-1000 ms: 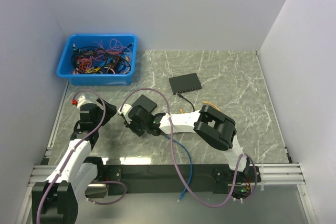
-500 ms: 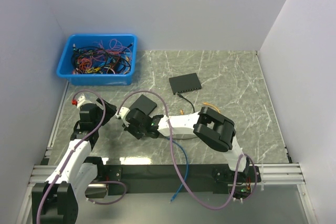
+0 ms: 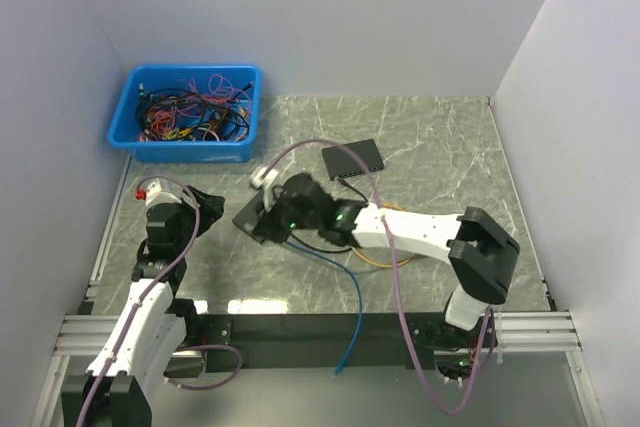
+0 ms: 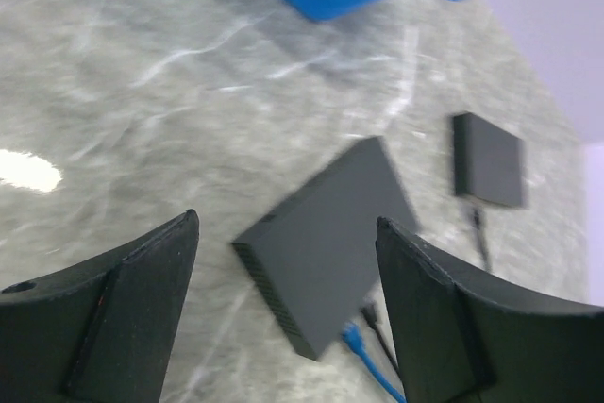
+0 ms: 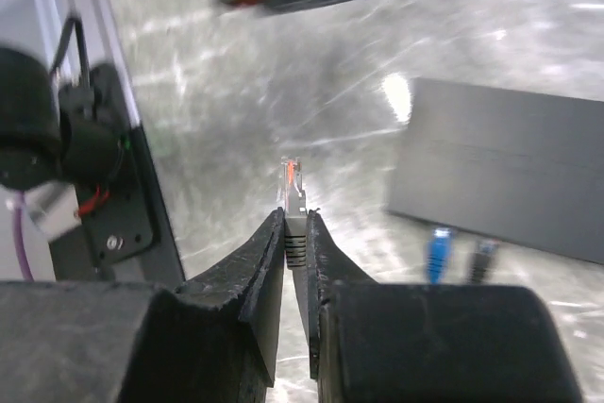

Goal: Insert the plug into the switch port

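Note:
A black switch [image 4: 326, 243] lies on the marble table, with a blue plug [image 5: 437, 250] and a black plug [image 5: 481, 254] at its port side. In the top view the switch [image 3: 247, 217] is partly under my right gripper [image 3: 272, 215]. The right gripper [image 5: 293, 216] is shut on a grey-booted clear plug [image 5: 292, 186] with orange inside, held above the table left of the switch [image 5: 510, 172]. My left gripper [image 4: 285, 224] is open and empty, facing the switch from the left [image 3: 203, 202].
A second black switch [image 3: 352, 158] with a black lead lies farther back. A blue bin [image 3: 187, 112] full of cables stands at the back left. A blue cable [image 3: 348, 292] and an orange cable [image 3: 372, 259] trail over the near table. White walls close in three sides.
My right arm has unfolded, its elbow swinging out to the right, and its wrist has moved a little farther back over the switch. The left gripper has barely shifted.

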